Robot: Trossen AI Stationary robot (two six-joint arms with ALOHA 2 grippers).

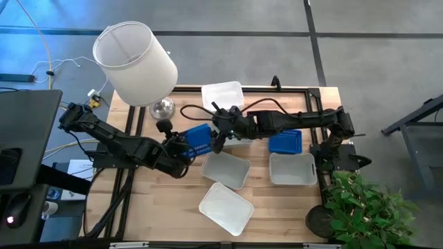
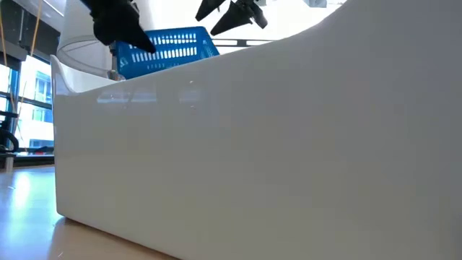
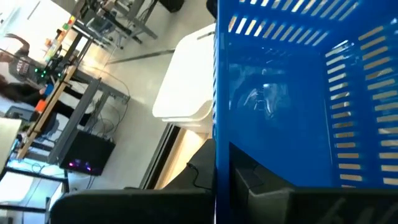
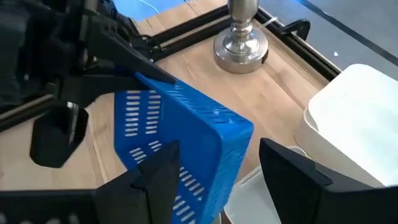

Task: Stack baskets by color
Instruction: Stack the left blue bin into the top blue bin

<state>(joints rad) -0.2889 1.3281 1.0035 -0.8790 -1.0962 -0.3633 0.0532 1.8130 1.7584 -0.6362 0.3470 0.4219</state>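
Blue basket (image 4: 180, 140) in left tool (image 4: 134, 68), right tool (image 4: 217, 171) open.

Light wooden table (image 1: 277, 207) with a black frame, filling the lower middle of the high view. Directly on it: white basket (image 1: 222, 93) at upper centre against the far edge; chrome lamp base (image 1: 162, 107) at upper left, carrying a white lampshade (image 1: 133, 60); blue basket (image 1: 285, 142) right of centre; grey basket (image 1: 293, 169) just below that; grey basket (image 1: 225, 170) at centre; white basket (image 1: 225, 207) at lower centre, turned at an angle.
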